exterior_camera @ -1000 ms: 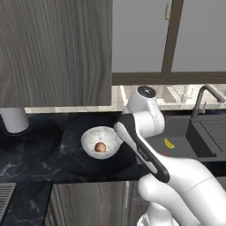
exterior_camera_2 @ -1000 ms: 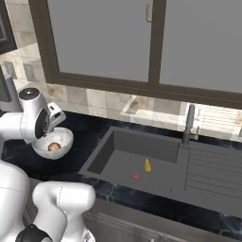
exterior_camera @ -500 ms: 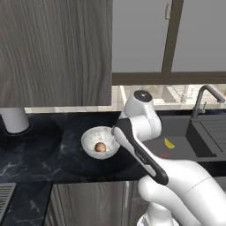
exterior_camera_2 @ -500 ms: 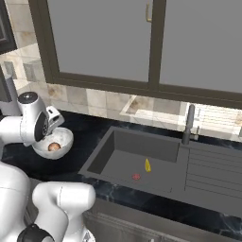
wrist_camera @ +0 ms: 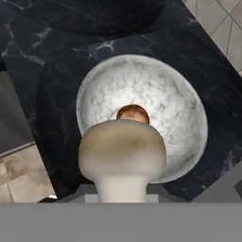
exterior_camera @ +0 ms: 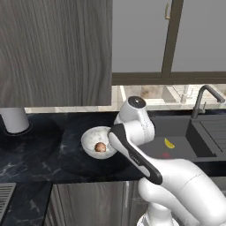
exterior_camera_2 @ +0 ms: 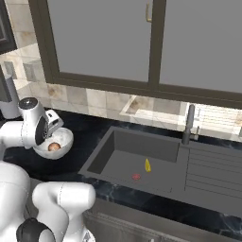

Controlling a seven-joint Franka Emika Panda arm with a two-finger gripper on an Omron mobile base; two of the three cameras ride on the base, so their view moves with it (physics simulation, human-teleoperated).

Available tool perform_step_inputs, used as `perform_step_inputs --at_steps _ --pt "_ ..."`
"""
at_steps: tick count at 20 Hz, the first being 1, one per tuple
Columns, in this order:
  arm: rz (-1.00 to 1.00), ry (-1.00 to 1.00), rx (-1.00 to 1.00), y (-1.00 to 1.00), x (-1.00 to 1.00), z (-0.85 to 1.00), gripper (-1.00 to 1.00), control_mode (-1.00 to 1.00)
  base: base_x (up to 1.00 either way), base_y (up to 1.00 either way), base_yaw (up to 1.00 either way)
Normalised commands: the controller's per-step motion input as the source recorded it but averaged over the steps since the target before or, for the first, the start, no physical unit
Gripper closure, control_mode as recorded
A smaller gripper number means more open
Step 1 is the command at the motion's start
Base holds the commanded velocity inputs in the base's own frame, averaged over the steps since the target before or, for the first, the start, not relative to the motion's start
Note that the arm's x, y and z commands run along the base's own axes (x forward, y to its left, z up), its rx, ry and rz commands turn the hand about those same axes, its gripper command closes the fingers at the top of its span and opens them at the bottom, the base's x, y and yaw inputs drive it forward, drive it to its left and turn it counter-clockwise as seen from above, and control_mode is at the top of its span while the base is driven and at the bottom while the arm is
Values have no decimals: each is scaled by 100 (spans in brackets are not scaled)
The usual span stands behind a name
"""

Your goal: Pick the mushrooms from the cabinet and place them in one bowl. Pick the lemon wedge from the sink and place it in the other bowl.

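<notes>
The pincer grips a tan-capped mushroom [wrist_camera: 122, 153] by its pale stem, above the marbled white bowl [wrist_camera: 182, 99] on the dark worktop [exterior_camera: 39, 152]. A second mushroom [exterior_camera: 100, 147] lies inside that bowl. The lemon wedge [exterior_camera_2: 147, 165] sits in the sink [exterior_camera_2: 125, 144].

No text, label, brand or number is legible anywhere.

One mushroom [wrist_camera: 133, 113] lies in the bowl [wrist_camera: 184, 104], another mushroom [wrist_camera: 122, 149] above.
</notes>
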Motion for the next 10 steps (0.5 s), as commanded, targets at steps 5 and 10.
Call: perform_step_inputs --at_steps 5,10 --pt "1 0 0 0 36 -9 -100 -100 0 0 0" --pt "0 1 0 0 31 0 -100 -100 0 0 0"
